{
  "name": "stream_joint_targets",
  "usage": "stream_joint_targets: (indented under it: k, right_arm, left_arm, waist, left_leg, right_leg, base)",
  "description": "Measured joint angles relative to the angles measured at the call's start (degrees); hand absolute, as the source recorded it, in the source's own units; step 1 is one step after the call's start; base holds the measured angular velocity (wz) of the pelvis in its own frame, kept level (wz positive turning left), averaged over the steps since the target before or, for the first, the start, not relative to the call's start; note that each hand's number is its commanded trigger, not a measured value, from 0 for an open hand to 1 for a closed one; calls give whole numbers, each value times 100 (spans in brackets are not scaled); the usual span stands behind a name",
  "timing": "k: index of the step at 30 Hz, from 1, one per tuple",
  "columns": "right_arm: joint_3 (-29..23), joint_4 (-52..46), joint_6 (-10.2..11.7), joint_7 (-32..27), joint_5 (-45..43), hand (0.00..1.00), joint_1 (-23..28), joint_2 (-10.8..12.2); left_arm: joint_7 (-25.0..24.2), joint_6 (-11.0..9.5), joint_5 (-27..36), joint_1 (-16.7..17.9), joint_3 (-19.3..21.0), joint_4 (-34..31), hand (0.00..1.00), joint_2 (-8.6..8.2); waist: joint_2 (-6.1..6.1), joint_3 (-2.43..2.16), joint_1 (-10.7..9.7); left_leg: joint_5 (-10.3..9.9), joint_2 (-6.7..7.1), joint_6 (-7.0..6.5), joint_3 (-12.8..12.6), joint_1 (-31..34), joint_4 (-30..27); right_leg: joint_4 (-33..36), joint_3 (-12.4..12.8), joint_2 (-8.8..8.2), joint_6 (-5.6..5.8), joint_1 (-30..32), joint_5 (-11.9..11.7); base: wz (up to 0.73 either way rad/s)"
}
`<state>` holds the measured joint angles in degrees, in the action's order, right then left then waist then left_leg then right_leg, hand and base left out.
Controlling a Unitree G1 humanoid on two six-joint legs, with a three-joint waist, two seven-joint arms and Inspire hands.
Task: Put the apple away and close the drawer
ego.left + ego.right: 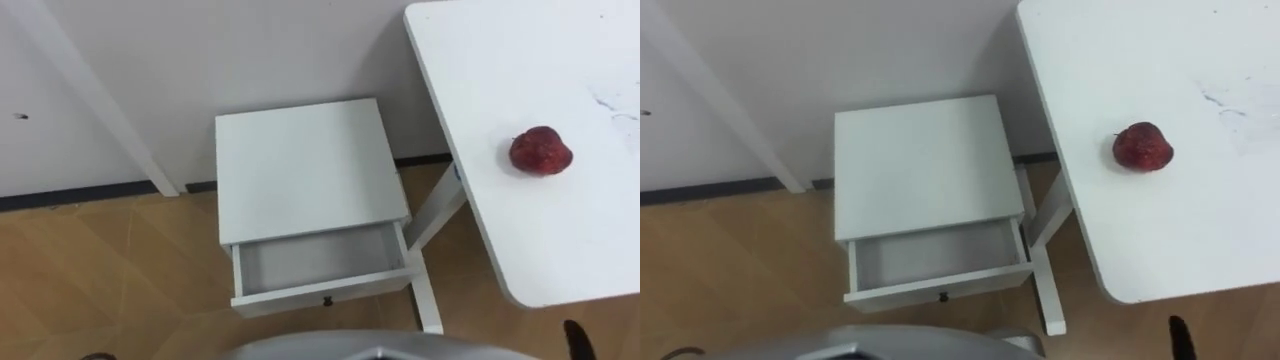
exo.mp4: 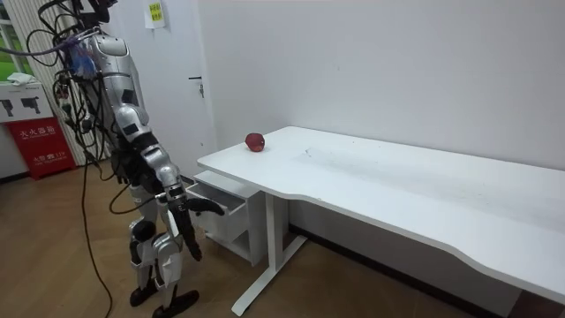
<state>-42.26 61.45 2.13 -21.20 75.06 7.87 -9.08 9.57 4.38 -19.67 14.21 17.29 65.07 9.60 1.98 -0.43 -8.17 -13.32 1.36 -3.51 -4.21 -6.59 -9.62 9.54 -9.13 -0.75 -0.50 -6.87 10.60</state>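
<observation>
A dark red apple (image 1: 540, 151) lies on the white table (image 1: 560, 240), near its left end, to my right. Ahead of me stands a small white cabinet (image 1: 305, 170) against the wall. Its drawer (image 1: 320, 293) is pulled out towards me and has nothing inside. In the room view I stand in front of the cabinet, with my right hand (image 2: 184, 225) hanging low beside my thigh, its fingers spread wide and curved. One dark fingertip of that hand (image 1: 578, 340) shows at the lower right edge, below the table's near edge and apart from the apple (image 2: 255, 142).
The table's white leg and foot (image 1: 430, 290) stand just right of the drawer. A white slanted post (image 1: 100, 100) runs along the wall at the left. Wooden floor lies left of the cabinet. A red box (image 2: 35, 132) stands far behind me.
</observation>
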Motion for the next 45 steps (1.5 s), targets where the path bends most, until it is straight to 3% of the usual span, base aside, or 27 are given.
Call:
stream_joint_targets:
  k: [5, 11, 19, 27, 30, 36, 39, 45]
  right_arm:
    - [-190, -847, 205, -744, 44, 0, 32, -59]
    - [-196, -2242, 621, -1675, -447, 0, 9, -314]
    - [-161, -3819, 906, -2966, -2444, 0, -45, -334]
    - [292, -5189, 1018, -3491, -5115, 0, 40, -337]
    - [593, -5450, 1038, -3524, -5706, 0, 73, -345]
    - [1452, -5663, 1037, -3033, -6194, 0, 165, -353]
    - [1823, -5662, 1029, -2677, -6217, 0, 239, -355]
    - [2136, -5639, 968, -1878, -6389, 0, 360, -355]
  left_arm:
    - [77, -104, 5, 142, 12, -265, 0, 28]
    - [100, -222, 30, 215, 21, -383, 0, 89]
    - [86, -314, 35, 170, -45, -690, 0, 83]
    - [80, -335, 41, 170, -304, -683, 0, 75]
    - [83, -348, 184, 136, -479, -681, 0, 71]
    - [-14, -466, 437, 32, -768, -530, 0, 68]
    - [-11, -469, 454, 42, -800, -406, 0, 68]
    - [-21, -469, 430, 181, -796, -368, 0, 67]
  waist:
    - [27, 1, -111]
    - [6, -13, -156]
    - [85, 15, -98]
    - [38, 9, -71]
    - [-9, -13, 48]
    - [11, -5, 236]
    - [33, 31, 367]
    - [26, 53, 477]
  left_leg:
    - [1, 2, -3, 9, 56, -2]
    - [25, 12, -25, -55, 218, 3]
    - [29, 26, -32, -32, 249, 2]
    - [31, 13, -31, -41, 318, 8]
    - [32, 13, -31, -74, 292, -14]
    - [36, 14, -32, -116, 273, -20]
    - [37, -2, -31, -143, 171, 3]
    - [36, -10, -30, -159, 129, 25]
  right_leg:
    - [37, 72, 11, 4, 86, -4]
    - [102, 111, 6, 15, 294, -16]
    - [103, 82, -9, 20, 315, -13]
    - [113, 119, 1, 20, 410, -14]
    - [109, 129, 1, 21, 405, -14]
    - [107, 119, -9, 21, 391, -14]
    - [96, 129, -15, 21, 305, -14]
    - [100, 130, -23, 21, 273, -14]
  base:
    - [-4]
    - [-3]
    - [1]
    - [-2]
    - [-5]
    - [-1]
    - [-3]
    - [-1]
